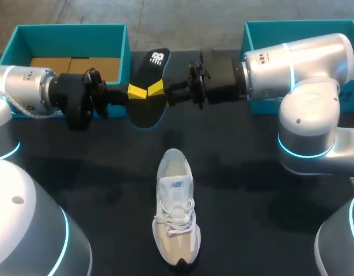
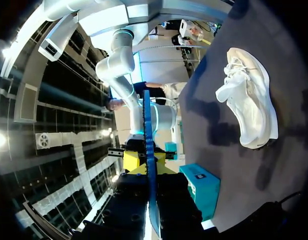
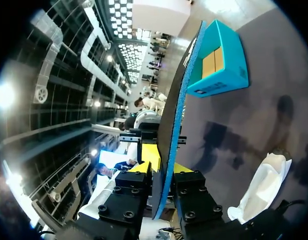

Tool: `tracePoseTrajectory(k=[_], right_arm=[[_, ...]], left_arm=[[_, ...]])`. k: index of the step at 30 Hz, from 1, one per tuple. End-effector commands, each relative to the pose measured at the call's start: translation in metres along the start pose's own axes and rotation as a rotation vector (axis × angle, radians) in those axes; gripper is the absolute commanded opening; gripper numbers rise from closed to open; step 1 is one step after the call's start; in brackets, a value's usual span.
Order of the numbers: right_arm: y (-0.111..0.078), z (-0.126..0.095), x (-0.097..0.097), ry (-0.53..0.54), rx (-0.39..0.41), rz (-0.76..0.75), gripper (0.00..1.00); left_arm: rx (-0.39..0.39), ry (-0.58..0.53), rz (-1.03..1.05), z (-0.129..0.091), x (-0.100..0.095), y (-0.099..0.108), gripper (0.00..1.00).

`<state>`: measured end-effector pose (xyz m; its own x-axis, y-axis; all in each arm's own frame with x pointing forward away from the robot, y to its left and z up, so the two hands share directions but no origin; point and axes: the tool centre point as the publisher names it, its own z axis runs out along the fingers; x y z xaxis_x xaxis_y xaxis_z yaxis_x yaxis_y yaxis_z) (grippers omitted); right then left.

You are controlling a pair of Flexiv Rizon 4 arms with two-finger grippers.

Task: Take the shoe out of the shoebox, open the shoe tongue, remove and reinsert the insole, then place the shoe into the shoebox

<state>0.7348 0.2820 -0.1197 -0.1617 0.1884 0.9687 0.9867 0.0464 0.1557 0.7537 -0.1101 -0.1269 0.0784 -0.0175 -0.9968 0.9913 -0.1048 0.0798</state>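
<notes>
The insole (image 1: pixel 149 106) is in the air over the far middle of the desk (image 1: pixel 251 172), between the two boxes, its broad black face up and its white-marked end pointing away from the robot; both tools hold it at mid-length. The left tool (image 1: pixel 136 91) comes in from the left and is clamped on the insole, one yellow tip lying on its upper face; in the left wrist view the insole (image 2: pixel 149 125) shows edge-on as a thin blue line running straight between that tool's fingers. The right tool (image 1: pixel 156 88) comes in from the right and is clamped on it too, its yellow tip just beside the left one; in the right wrist view the insole (image 3: pixel 176 110) again stands edge-on between the fingers, black with a blue rim.

The shoe (image 1: pixel 175 213), white and beige, rests upright on its sole at the near middle of the desk, well apart from the insole, laces up, toe toward the robot and heel toward the insole; nothing touches it.

The left box (image 1: pixel 70 29), teal, sits at the far left with brown card pieces inside; the right box (image 1: pixel 292 26), also teal, sits at the far right, partly hidden behind the right arm.
</notes>
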Motion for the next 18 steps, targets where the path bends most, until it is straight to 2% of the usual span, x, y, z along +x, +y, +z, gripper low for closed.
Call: tracePoseTrajectory(k=[1,16,18], right_arm=[[-0.0005,0.0031,0.0007,-0.002,0.0,0.005,0.2],[0.0,0.0031,-0.0017,0.009,0.002,0.021,0.15],[0.0,0.0032,-0.002,0.011,0.001,0.023,0.09]], left_arm=[[0.0,0.0,0.003,0.0011,0.0009,0.0004,0.0],[0.0,0.0,0.003,0.0011,0.0009,0.0004,0.0],[0.0,0.0,0.003,0.0011,0.0009,0.0004,0.0]])
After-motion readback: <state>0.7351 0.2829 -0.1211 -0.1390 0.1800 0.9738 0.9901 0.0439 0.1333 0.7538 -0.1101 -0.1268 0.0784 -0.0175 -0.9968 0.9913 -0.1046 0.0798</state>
